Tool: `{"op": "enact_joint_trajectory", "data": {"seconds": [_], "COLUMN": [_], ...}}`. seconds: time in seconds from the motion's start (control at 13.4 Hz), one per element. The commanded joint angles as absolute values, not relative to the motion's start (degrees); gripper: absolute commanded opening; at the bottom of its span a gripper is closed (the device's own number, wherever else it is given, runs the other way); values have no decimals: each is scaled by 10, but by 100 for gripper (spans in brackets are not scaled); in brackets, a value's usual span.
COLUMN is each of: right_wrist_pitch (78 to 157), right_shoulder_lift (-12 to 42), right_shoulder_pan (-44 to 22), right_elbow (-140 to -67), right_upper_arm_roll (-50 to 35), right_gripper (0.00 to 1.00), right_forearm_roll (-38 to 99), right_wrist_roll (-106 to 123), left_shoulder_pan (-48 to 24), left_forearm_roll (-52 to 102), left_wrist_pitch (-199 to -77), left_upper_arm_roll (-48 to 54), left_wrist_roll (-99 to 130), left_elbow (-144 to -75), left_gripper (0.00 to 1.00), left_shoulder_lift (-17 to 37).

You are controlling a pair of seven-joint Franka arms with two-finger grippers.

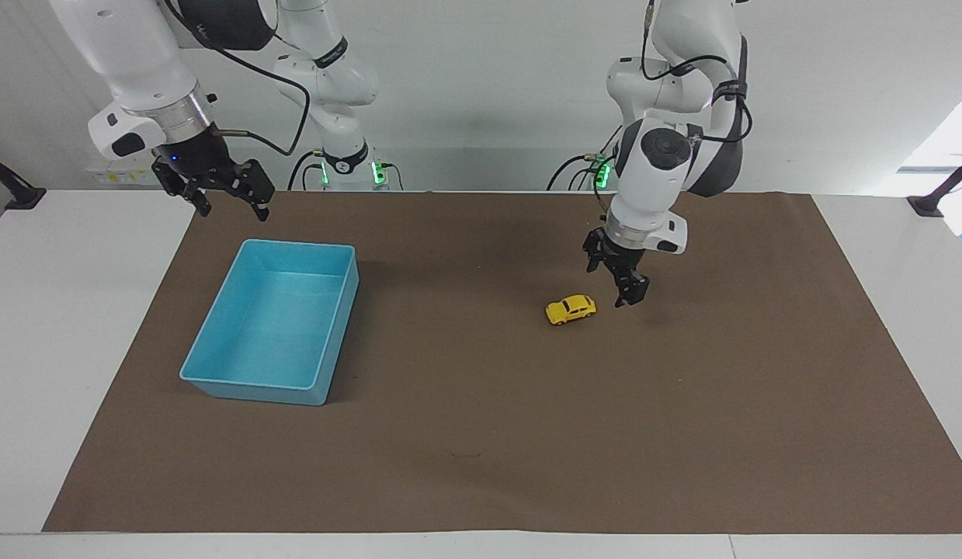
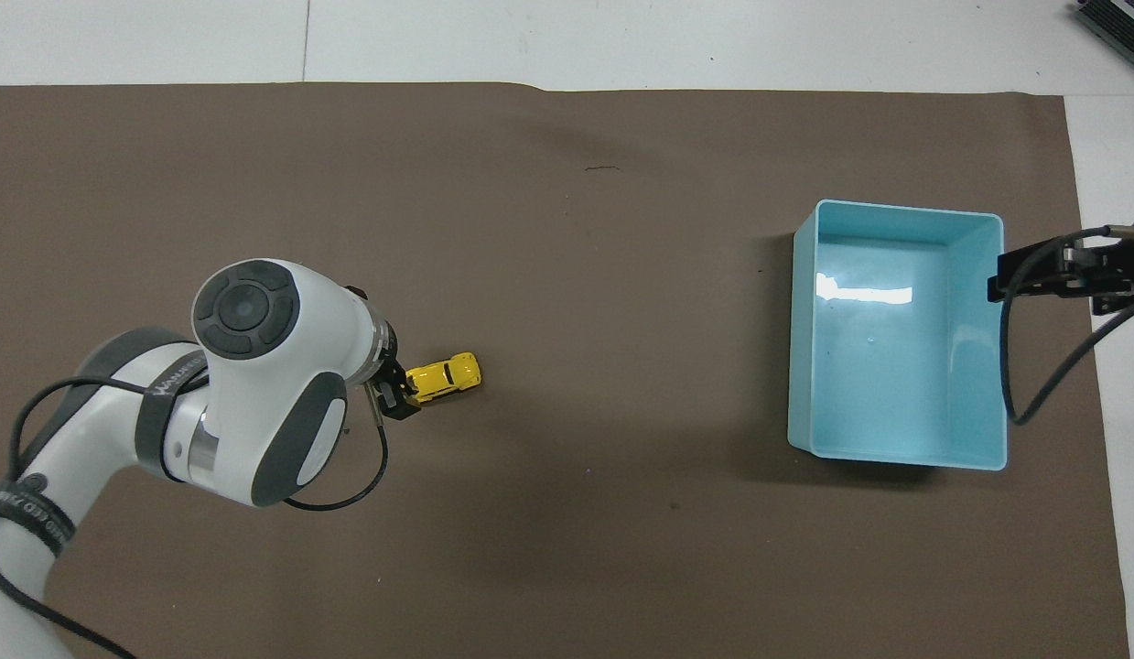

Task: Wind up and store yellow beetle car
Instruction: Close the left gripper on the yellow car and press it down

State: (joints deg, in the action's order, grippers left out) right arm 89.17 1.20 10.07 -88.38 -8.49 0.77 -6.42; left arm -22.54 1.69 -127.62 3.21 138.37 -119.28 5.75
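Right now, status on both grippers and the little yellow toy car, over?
Left gripper open, low beside the small yellow beetle toy car, not touching. Right gripper open, waiting by the empty light-blue plastic bin. Nothing in the way.

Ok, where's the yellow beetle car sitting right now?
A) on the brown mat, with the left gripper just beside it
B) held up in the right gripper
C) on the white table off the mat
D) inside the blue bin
A: the yellow beetle car rests on the brown mat, the left gripper with open jaws close beside it without gripping it; the blue bin holds nothing, and the right gripper waits near the bin.
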Motion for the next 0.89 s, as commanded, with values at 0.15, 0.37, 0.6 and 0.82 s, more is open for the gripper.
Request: {"op": "enact_joint_trajectory", "data": {"seconds": [0.15,0.37,0.6,0.82], "right_wrist_pitch": [886,886,886,886], "right_shoulder_lift": [5,5,5,5], "right_shoulder_pan": [105,105,105,105], "right_elbow": [-885,-885,-885,-885], "right_upper_arm_roll": [-86,-86,-86,-86], "right_gripper": [100,100,100,100], "right_forearm_roll": [11,11,11,11], "right_wrist_roll": [-50,-50,-50,-50], "left_shoulder_pan": [-246,-247,-257,-258], "left_forearm_roll": [18,18,18,18], "left_wrist_pitch": [-1377,-1399,-1414,-1431], "left_upper_arm_roll": [20,20,20,20], "left_wrist_roll": [1398,1397,1397,1397], "left_elbow": [-1251,-1263,-1266,-1272], "left_gripper": [100,100,100,100], "left_shoulder_lift": [62,64,74,78]}}
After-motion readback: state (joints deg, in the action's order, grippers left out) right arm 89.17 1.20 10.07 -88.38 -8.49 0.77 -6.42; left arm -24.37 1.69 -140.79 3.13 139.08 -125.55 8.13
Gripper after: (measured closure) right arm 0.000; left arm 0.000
